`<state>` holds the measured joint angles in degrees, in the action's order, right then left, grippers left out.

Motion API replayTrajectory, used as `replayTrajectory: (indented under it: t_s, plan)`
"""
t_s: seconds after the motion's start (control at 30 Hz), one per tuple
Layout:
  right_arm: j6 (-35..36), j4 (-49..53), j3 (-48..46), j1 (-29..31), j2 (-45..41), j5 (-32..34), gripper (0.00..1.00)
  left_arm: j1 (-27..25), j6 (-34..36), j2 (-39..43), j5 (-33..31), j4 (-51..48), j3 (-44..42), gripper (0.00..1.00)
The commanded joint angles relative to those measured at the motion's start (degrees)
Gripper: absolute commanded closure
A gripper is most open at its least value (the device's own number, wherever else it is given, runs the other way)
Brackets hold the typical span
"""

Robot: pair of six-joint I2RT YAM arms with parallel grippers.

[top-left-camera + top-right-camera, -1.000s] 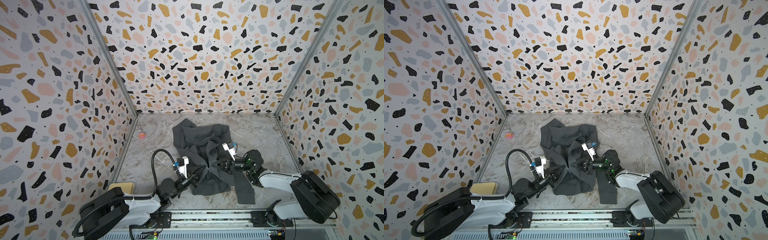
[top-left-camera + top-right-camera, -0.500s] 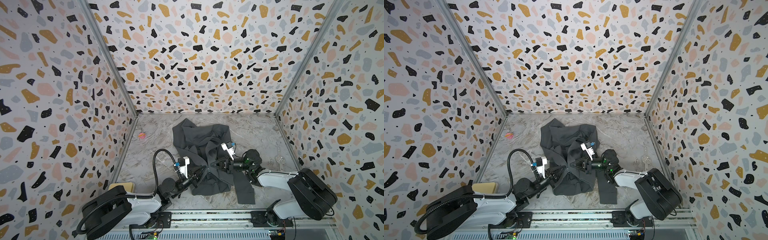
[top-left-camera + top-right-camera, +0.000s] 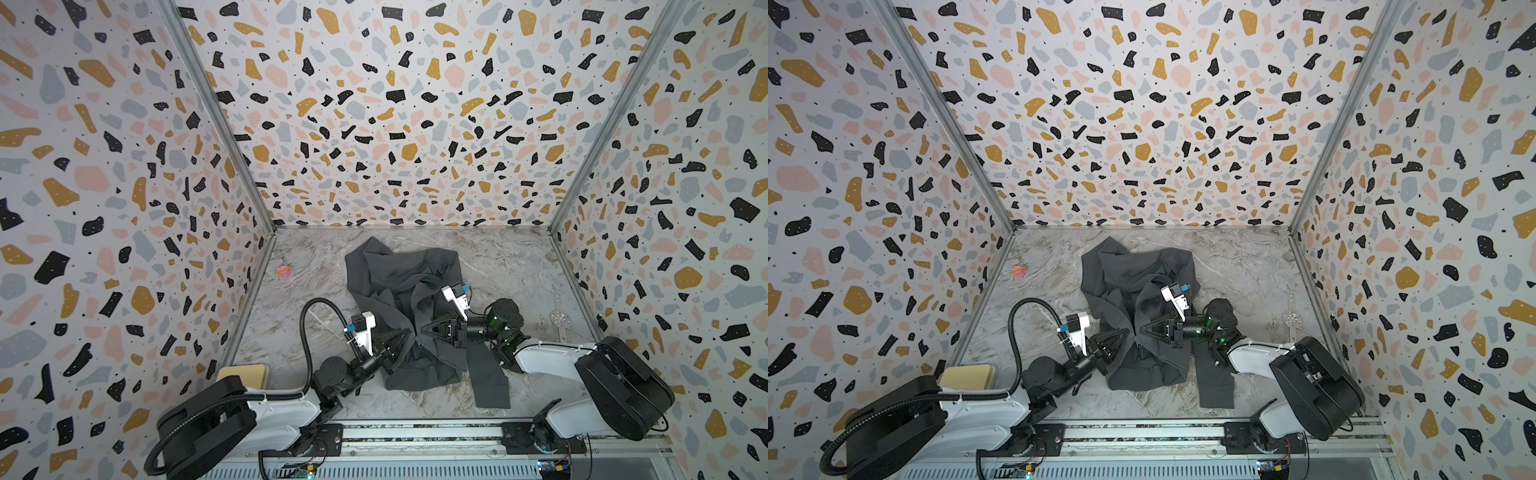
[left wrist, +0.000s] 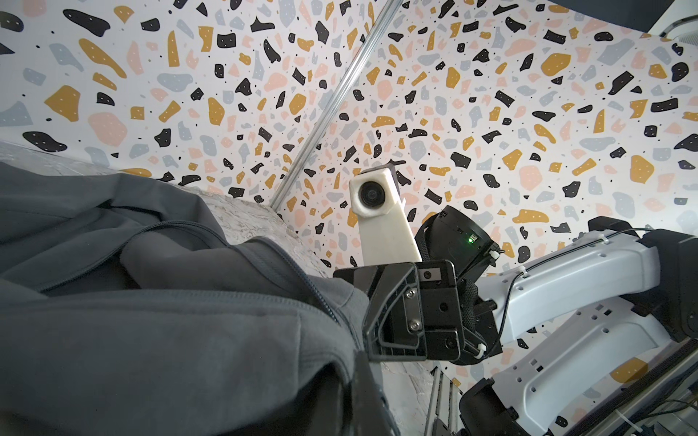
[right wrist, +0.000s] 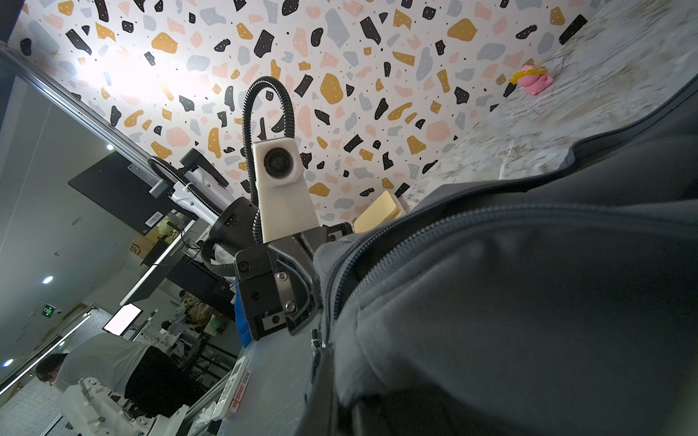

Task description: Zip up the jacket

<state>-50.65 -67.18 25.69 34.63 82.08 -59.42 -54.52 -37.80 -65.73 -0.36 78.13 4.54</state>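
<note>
Overhead, one dark grey jacket (image 3: 399, 282) lies crumpled at the centre of a marble table (image 3: 519, 257). Its bulk lies toward 12 o'clock and one sleeve (image 3: 490, 382) trails to 5 o'clock. My left gripper (image 3: 408, 331) comes in from 8 o'clock and my right gripper (image 3: 424, 328) from 3 o'clock. Their tips nearly meet over the zip (image 3: 1136, 340), low on the jacket's front. Both have their jaws together, each pinching a front edge of the jacket beside the zip teeth. How far the zip is joined I cannot tell.

To do this step well, I judge that I should hold the two edges level and taut. One gripper should anchor the lower end while the other runs the zip straight toward 12 o'clock. I should stop if fabric bunches into the teeth.

Counted: one jacket, one zip, two grippers, one small pink toy (image 3: 284, 271) at 10 o'clock, and one tan block (image 3: 243, 371) at 8 o'clock.
</note>
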Motion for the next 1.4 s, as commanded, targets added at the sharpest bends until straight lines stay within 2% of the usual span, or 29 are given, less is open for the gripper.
replayTrajectory:
  t_s: [0.0,0.6,1.37]
  plan:
    - [1.3,-0.7,1.6,0.4,-1.7,-0.8,1.0,0.2,0.2,-0.2,0.4,5.5,-0.1,1.0]
    - [1.7,-0.2,1.4,0.5,-1.3,-0.3,1.0,0.5,0.1,2.0,-0.4,5.5,-1.9,1.0]
    - [1.1,-1.8,2.3,1.0,-0.1,-0.2,1.0,0.4,-1.0,-1.7,1.2,7.5,-1.1,1.0]
